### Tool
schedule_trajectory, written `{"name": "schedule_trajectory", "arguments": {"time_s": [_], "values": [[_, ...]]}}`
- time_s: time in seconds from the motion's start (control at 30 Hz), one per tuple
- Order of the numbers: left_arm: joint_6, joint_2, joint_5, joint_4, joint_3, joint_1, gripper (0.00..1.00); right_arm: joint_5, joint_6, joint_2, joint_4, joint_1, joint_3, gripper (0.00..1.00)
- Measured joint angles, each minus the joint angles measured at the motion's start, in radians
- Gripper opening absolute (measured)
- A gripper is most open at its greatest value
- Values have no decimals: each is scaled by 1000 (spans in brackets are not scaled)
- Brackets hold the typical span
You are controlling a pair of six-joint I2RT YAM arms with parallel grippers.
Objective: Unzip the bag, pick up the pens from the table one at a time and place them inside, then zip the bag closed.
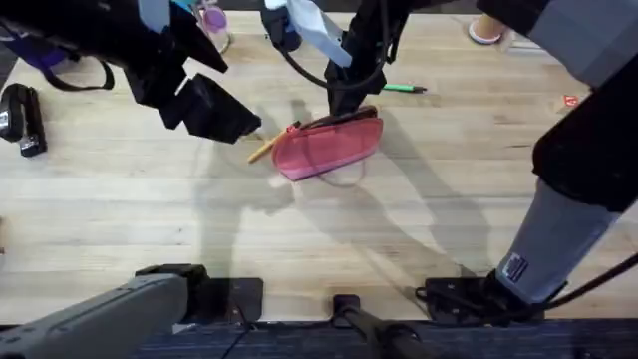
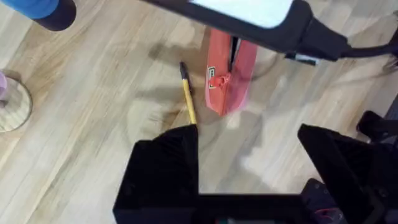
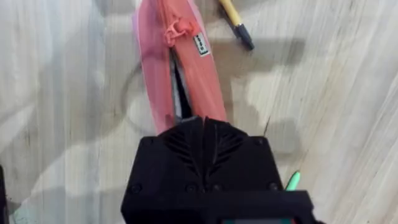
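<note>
- Standing near the middle of the table [image 1: 419,229], the bag [image 1: 329,147] rests upright, long axis running roughly 8 to 2 o'clock in the overhead view, zipper edge along its top.
- Bag mouth gapes open along the top: a dark slit shows between the zipper edges in the right wrist view; the pull tab sits at the end nearest the yellow pen.
- Right gripper [image 1: 346,108] sits at the bag's zipper edge, toward its 2 o'clock end. Fingers [image 3: 214,140] pressed together, tips right at the open seam; whether they pinch fabric, cannot tell.
- Left gripper [image 1: 234,128] hangs above the table at 9 o'clock of the bag, apart from it. Fingers [image 2: 168,168] spread wide, nothing between them.
- Yellow pen [image 1: 265,148] lies flat on the wood, just beside the bag's 8 o'clock end, dark tip pointing toward the bag; its tail end is just under the left finger.
- Green pen [image 1: 403,89] lies flat at 1 o'clock of the bag, well apart from it, beyond the right arm.
- Black stapler-like object [image 1: 22,118] sits at the table's far 9 o'clock edge.
</note>
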Motion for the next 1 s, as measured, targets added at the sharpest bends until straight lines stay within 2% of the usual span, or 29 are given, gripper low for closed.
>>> {"name": "schedule_trajectory", "arguments": {"time_s": [0.3,0.63,1.0], "values": [[0,0,0,0,0,0,996,0,0,0,6,0,-8,30],[0,0,0,0,0,0,996,-1,0,0,80,1,-130,30],[0,0,0,0,0,0,996,-1,0,0,104,2,-144,30]]}}
